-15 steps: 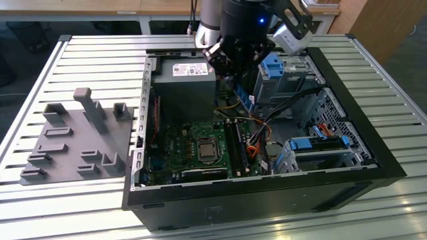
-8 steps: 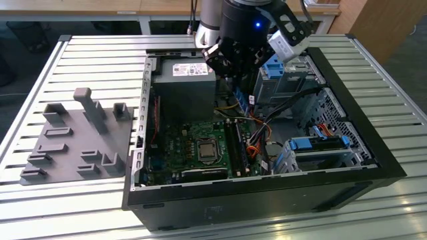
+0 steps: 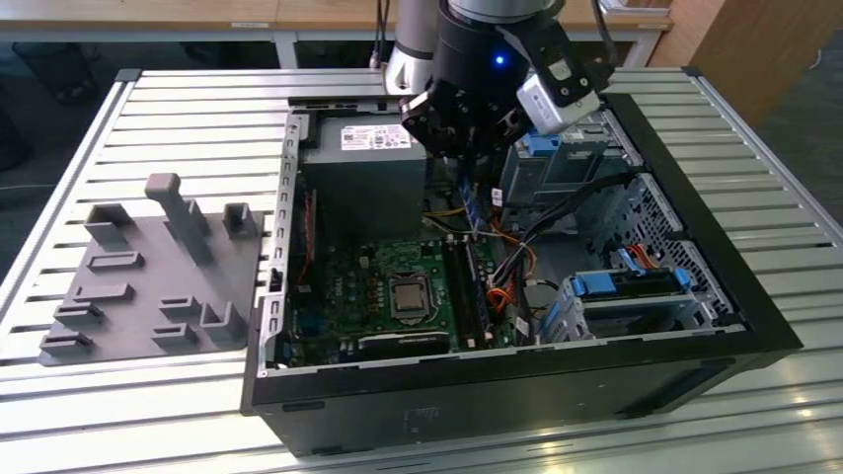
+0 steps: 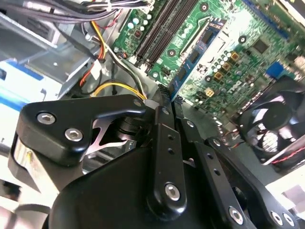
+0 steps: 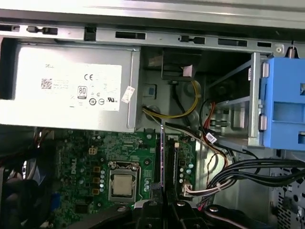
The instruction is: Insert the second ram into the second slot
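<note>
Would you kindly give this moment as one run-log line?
gripper shut on second ram | held above motherboard | not seated

Grey tray (image 3: 138, 281) beside computer case (image 3: 527, 400)

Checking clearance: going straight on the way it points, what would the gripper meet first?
Likely the memory slots on the green board, touched first by the blue memory stick that the gripper holds; depth is unclear.

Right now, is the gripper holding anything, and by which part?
The gripper is shut on the thin blue circuit-board ram stick, pinching the edge nearest it; the rest sticks out free.
</note>
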Robot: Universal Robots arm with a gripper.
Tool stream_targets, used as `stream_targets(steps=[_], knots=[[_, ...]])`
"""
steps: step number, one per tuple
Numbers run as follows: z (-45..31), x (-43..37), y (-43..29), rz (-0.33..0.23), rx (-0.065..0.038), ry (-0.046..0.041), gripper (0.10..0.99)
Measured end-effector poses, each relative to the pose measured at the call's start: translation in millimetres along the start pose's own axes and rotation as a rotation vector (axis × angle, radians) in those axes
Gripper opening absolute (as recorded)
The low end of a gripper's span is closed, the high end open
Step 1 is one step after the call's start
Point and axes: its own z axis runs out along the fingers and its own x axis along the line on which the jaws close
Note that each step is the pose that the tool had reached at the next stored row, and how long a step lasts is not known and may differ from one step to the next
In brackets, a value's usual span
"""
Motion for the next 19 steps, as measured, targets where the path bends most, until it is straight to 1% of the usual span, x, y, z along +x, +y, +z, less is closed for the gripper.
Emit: stream_targets(steps=[4,10,15,19], knots=[[6.8,0.1,-1.6,0.021,0.0,-0.0007,0.137],[14.4,0.4,-12.8,0.027,0.0,-0.0003,0.137],[23.3,0.0,-16.7,0.027,0.0,0.0007,0.137],[30.5,-0.3,-17.9,0.027,0.0,0.0007,0.137]])
